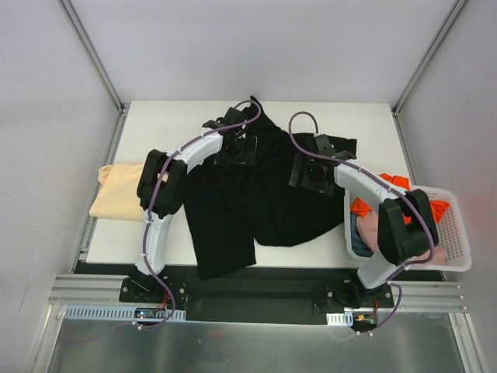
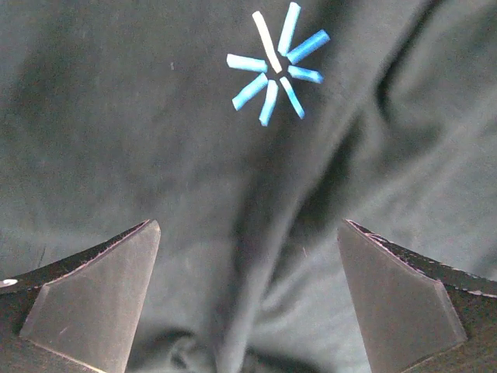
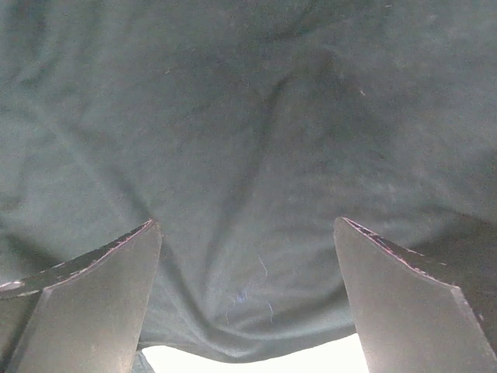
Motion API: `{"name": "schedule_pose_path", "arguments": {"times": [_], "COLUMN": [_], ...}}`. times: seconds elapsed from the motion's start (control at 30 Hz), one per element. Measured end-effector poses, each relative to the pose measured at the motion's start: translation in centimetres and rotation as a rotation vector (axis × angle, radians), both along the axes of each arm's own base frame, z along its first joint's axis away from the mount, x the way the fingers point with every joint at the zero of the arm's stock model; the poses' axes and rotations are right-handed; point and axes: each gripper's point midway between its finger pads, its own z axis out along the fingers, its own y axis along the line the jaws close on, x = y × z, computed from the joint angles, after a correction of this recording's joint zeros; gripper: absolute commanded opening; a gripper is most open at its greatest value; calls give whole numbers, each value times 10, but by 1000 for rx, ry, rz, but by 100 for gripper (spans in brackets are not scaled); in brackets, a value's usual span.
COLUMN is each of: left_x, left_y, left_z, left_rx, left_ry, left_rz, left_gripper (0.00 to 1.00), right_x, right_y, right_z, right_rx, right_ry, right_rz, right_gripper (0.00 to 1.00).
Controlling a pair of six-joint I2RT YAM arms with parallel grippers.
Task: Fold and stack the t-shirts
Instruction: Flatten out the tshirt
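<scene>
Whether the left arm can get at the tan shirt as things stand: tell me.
Probably yes. The tan shirt lies uncovered on that arm's side; the left end effector hangs open and empty over the black shirt and would only need swinging left.

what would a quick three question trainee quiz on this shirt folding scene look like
1. True or false: the left gripper and right gripper are both open above the black t-shirt.
2. Where does the tan t-shirt lie? A on the floor; B at the left edge of the table; C draped over an arm.
3. Fill in: beside the orange t-shirt in the basket lies a ___ one.
Key: 1 true; 2 B; 3 pink.
</scene>
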Motion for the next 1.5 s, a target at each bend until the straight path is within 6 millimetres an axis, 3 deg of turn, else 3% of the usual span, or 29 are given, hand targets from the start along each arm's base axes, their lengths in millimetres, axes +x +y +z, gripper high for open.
{"name": "schedule_pose_path", "arguments": {"times": [0.13,0.33,0.43,0.6,0.73,0.87,1.03,1.17,1.27,1.4,1.5], "left_x": [10,40,59,94,115,122,131,132,130,105,66], "left_y": [-3,2,21,79,115,128,129,125,124,120,110], "left_z": [-25,-23,-20,-17,-15,-14,-13,-10,-6,17,53], "left_rx": [23,-27,-100,-133,-142,-144,-140,-158,-163,-144,-117], "left_ry": [39,51,76,70,59,62,50,50,48,45,13], "left_rz": [0,73,161,332,432,472,477,467,460,430,395], "left_gripper": [99,99,99,99,99,99,99,99,99,99,99], "right_x": [7,25,41,73,108,131,150,151,145,103,66], "right_y": [5,17,20,22,27,25,8,-12,-19,-24,-20], "right_z": [-22,-38,-43,-45,-41,-40,-37,-38,-28,6,34], "right_rx": [27,71,91,139,193,229,234,187,156,127,128], "right_ry": [83,141,153,164,138,124,111,109,76,-6,-109], "right_rz": [-1,7,2,-14,-25,-51,-101,-104,-71,-4,44], "right_gripper": [97,97,97,97,97,97,97,97,97,97,97]}}
